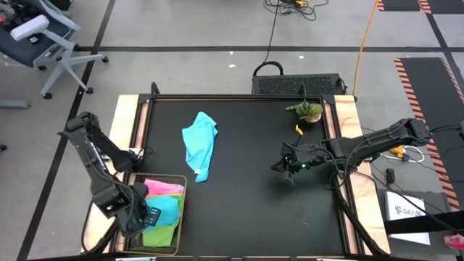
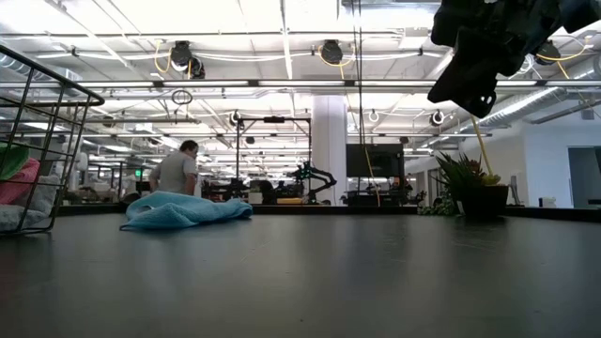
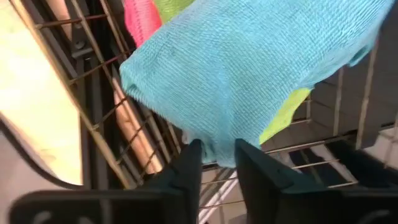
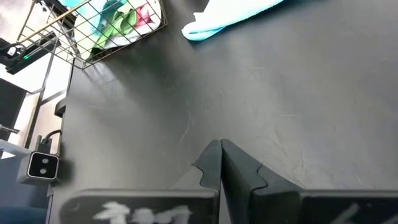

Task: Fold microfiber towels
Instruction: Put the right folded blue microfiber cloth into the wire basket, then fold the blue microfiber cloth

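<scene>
Folding is not showing on any towel yet: a light blue towel is lying crumpled on the table, while the left hand, slightly parted, is opening at a teal towel in the wire basket; the clenched right hand is hovering.
</scene>
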